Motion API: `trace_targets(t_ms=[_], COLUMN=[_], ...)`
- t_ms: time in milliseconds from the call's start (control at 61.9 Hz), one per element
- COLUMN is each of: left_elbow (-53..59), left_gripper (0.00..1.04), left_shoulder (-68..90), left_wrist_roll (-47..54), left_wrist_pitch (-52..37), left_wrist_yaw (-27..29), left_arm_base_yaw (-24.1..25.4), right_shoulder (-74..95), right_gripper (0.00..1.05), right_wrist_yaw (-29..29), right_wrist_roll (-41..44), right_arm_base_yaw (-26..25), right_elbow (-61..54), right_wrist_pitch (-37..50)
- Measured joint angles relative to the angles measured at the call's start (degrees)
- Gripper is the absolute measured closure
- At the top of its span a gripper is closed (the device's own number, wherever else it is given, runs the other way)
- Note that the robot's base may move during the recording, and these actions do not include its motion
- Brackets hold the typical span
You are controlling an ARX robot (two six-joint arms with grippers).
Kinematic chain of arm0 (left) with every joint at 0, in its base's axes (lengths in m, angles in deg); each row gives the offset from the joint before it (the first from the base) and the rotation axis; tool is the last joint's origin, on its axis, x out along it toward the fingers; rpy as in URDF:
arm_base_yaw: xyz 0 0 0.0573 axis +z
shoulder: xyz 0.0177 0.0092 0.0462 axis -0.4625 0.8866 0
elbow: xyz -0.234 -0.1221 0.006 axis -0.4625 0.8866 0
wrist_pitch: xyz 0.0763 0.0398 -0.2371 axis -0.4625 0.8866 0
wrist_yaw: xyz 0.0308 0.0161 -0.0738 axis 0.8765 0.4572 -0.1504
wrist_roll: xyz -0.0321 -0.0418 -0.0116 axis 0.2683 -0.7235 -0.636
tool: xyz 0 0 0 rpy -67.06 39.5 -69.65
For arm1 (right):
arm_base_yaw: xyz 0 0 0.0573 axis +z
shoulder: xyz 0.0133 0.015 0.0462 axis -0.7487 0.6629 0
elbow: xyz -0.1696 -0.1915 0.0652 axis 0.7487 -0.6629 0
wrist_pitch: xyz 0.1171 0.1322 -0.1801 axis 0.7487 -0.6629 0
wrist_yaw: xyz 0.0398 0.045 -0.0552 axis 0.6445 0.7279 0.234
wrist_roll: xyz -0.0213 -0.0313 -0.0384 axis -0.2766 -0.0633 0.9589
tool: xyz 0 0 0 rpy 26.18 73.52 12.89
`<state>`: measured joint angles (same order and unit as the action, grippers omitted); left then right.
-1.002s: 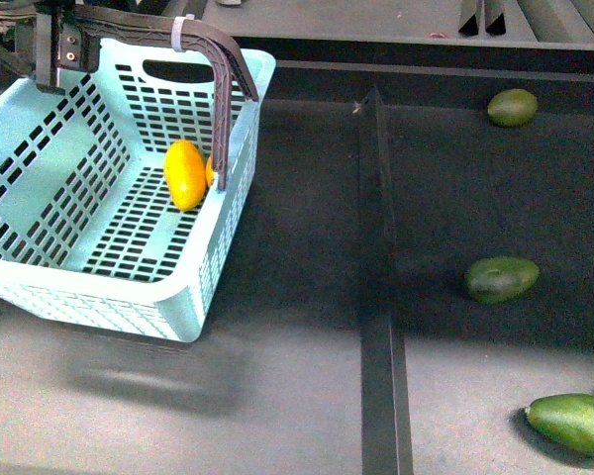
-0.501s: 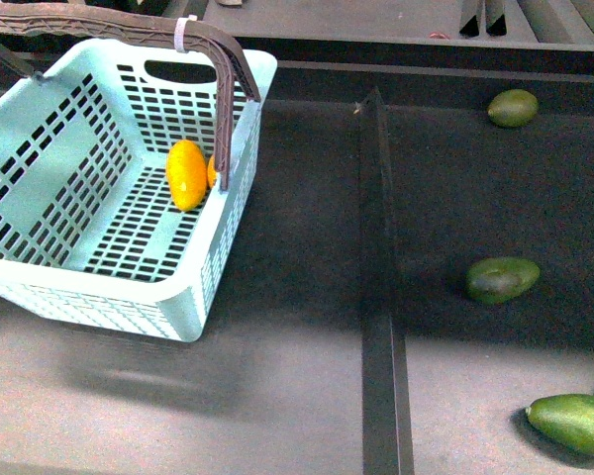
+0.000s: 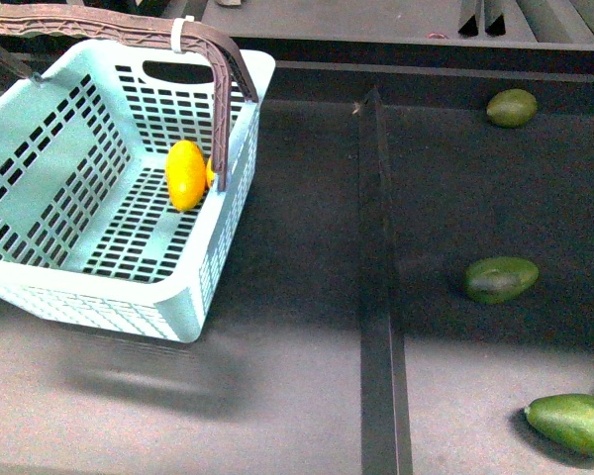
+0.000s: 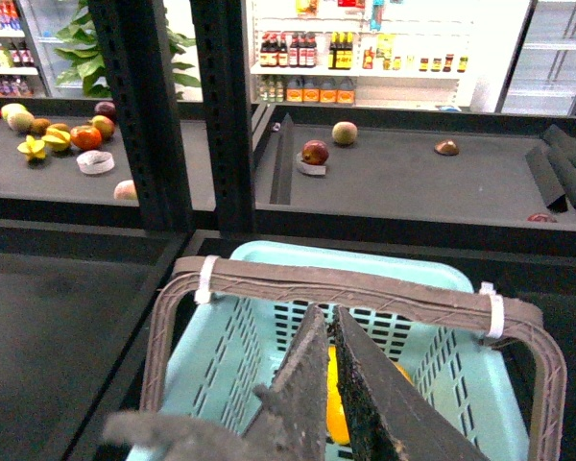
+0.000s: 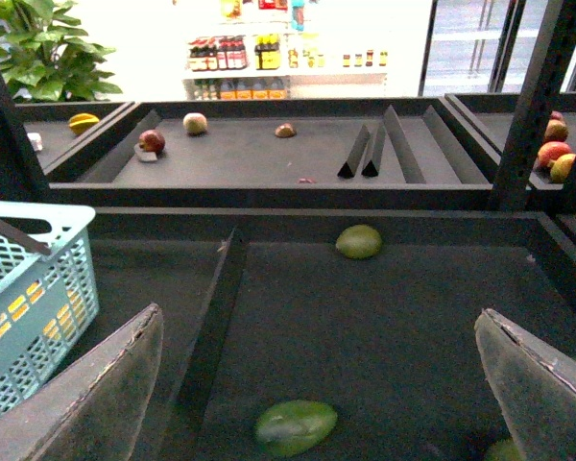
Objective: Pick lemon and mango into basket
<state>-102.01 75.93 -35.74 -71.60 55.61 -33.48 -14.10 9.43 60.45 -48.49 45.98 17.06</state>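
While the mango (image 3: 185,174) and lemon (image 3: 210,173) are seen inside the basket (image 3: 40,168) at 10 o'clock, collection is judged complete; left gripper (image 4: 332,331) is pressed together empty, right gripper (image 5: 317,384) spread wide; only withdrawal is required.

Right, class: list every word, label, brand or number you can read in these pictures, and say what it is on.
None can be read.
Bottles on the far shelves carry labels, too small and blurred.
The basket, its fruit and the black shelf show no text.
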Motion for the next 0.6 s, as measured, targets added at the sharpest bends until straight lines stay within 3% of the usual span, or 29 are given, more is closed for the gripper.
trace_targets(t_ms=[194,275,420,598], left_elbow=[7.6,9.8,14.6,17.1], left_gripper=[1.01,1.01,1.01,1.01], left_shoulder=[-9.3,-12.8,-17.3,-26.0], left_wrist_roll=[0.6,0.7,0.8,0.9], left_wrist_pitch=[1.1,2.6,1.9,8.6], left_wrist_yaw=[-1.7,-5.4,-5.6,-5.6], left_arm_base_yaw=[1.9,4.5,5.7,5.7], right_shoulder=[0.0,0.0,0.0,0.0], right_gripper=[0.09,0.09,0.09,0.09], right_wrist_yaw=[0.0,0.0,0.0,0.0], right_wrist_roll=[0.0,0.0,0.0,0.0], right_arm_base_yaw=[0.0,0.0,0.0,0.0], right_elbow=[0.0,0.0,0.0,0.0], right_wrist_pitch=[0.0,0.0,0.0,0.0])
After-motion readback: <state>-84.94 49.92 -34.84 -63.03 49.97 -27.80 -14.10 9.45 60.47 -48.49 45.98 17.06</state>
